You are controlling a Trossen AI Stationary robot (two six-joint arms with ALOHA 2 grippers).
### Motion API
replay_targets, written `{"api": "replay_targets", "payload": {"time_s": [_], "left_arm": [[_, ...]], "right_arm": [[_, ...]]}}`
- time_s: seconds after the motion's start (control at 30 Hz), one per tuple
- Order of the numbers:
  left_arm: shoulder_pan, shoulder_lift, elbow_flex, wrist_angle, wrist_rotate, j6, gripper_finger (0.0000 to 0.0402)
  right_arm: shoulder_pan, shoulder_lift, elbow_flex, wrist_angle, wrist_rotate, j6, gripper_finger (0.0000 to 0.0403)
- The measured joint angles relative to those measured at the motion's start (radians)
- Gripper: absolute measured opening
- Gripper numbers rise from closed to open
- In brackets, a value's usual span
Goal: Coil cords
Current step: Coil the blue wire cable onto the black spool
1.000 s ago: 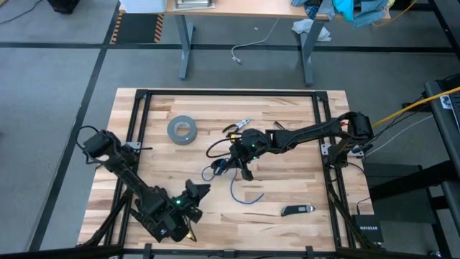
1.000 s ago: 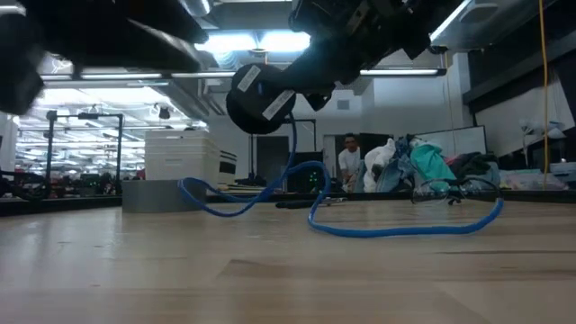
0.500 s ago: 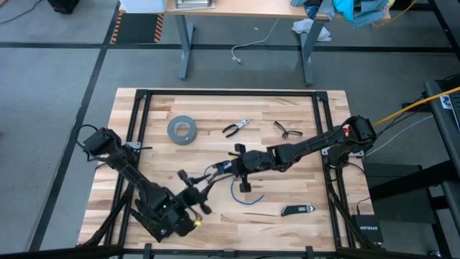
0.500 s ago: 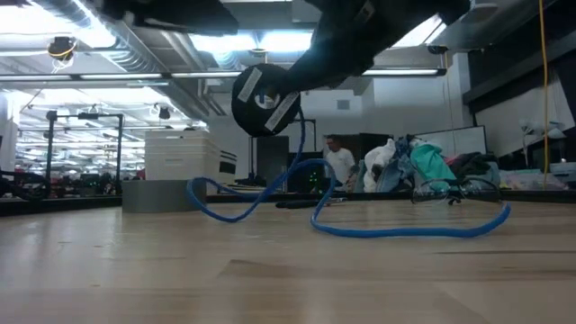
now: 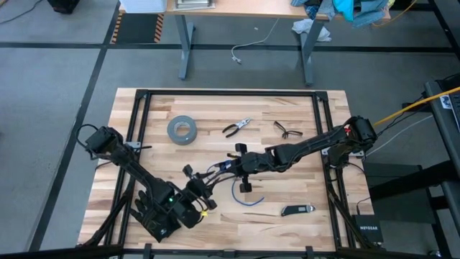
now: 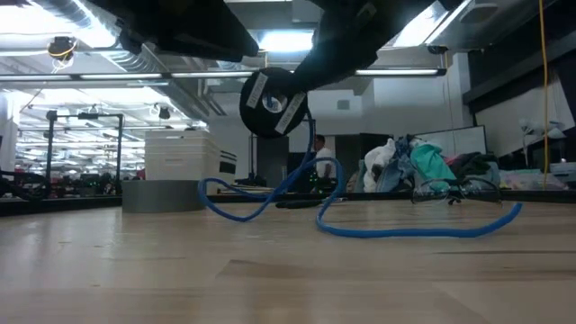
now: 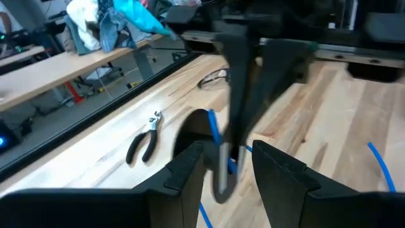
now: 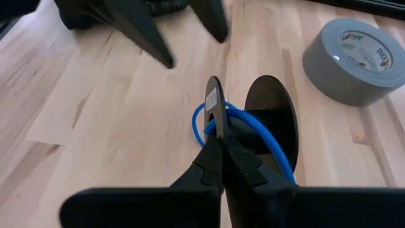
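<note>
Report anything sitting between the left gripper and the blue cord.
Nothing visible is in the way. The left gripper is open, and the blue cord is beyond the tips of its fingers, hanging from the reel that the right gripper pinches. The tape roll and pliers lie well aside.

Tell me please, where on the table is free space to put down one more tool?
The table's back right corner, beyond the glasses, is bare, as is the back left corner behind the tape roll. The front right corner past the small black tool is also free. The middle is crowded: both grippers meet there around the cord.
</note>
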State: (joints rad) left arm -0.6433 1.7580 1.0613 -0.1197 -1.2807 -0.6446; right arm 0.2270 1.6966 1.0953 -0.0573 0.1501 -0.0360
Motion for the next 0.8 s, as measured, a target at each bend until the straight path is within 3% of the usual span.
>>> {"api": "replay_targets", "payload": {"time_s": [0.33, 0.8], "left_arm": [[0.007, 0.000, -0.039, -0.003, 0.013, -0.090, 0.0127], [0.034, 0.000, -0.056, 0.001, 0.072, -0.036, 0.0127]], "right_arm": [[0.016, 0.000, 0.020, -0.013, -0.012, -0.049, 0.0002], [0.015, 0.000, 0.020, -0.021, -0.056, -0.099, 0.0001]]}}
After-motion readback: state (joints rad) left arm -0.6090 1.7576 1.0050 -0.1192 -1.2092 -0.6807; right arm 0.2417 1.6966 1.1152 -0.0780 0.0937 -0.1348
